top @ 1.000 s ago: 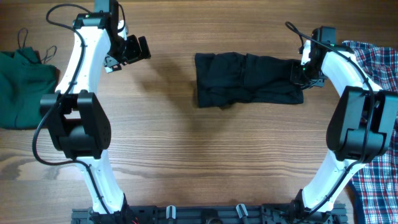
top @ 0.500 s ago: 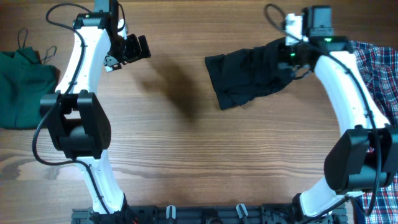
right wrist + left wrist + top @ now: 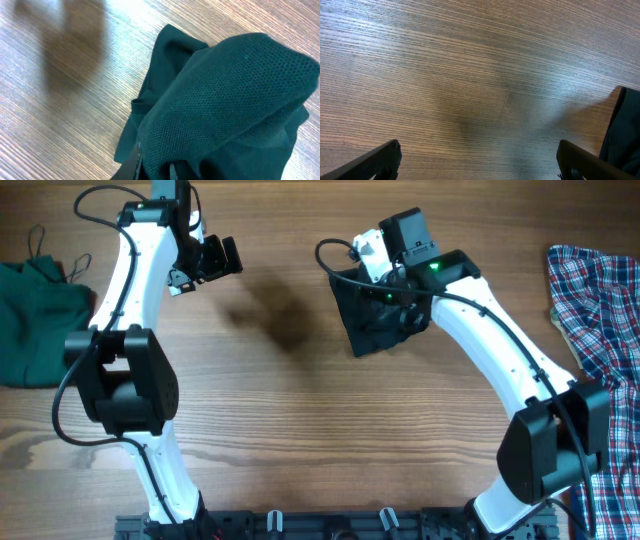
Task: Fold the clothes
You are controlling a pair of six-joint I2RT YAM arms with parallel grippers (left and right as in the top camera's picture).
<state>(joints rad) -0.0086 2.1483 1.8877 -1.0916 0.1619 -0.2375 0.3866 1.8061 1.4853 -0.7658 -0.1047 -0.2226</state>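
Note:
The black shirt point(image 3: 362, 332) lies bunched at the table's centre, its right end doubled over its left part. My right gripper point(image 3: 393, 306) hovers over it, shut on a fold of the shirt. In the right wrist view the mesh cloth point(image 3: 225, 100) bulges up over the right gripper point(image 3: 155, 169) and hides most of its fingers. My left gripper point(image 3: 228, 256) stands open at the back left, apart from the shirt. In the left wrist view the left gripper point(image 3: 479, 156) spans bare wood, with the shirt's edge point(image 3: 626, 131) at the far right.
A dark green strappy top point(image 3: 35, 320) lies at the left edge of the table. A red-blue-white plaid shirt point(image 3: 600, 310) hangs over the right edge. Bare wooden tabletop point(image 3: 300, 430) stretches across the front.
My right arm has swung left carrying the shirt's right end over its left half, so the long strip is now a short bundle. The left arm has not moved.

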